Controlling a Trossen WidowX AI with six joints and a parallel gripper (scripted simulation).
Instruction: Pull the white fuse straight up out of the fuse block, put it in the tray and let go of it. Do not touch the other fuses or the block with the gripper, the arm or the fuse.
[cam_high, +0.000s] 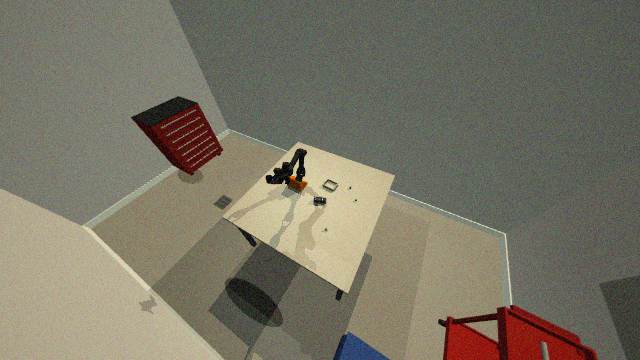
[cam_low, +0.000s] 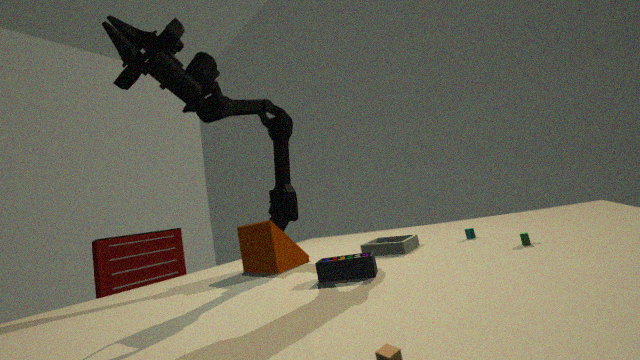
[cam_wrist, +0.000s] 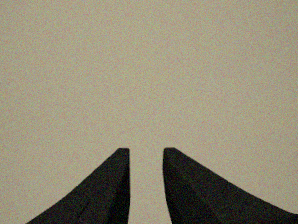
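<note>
Pale table (cam_high: 350, 250) (cam_low: 475, 300) bearing block (cam_high: 320, 201) (cam_low: 347, 271), tray (cam_high: 324, 185) (cam_low: 380, 249), wedge (cam_high: 298, 185) (cam_low: 257, 250).
</note>
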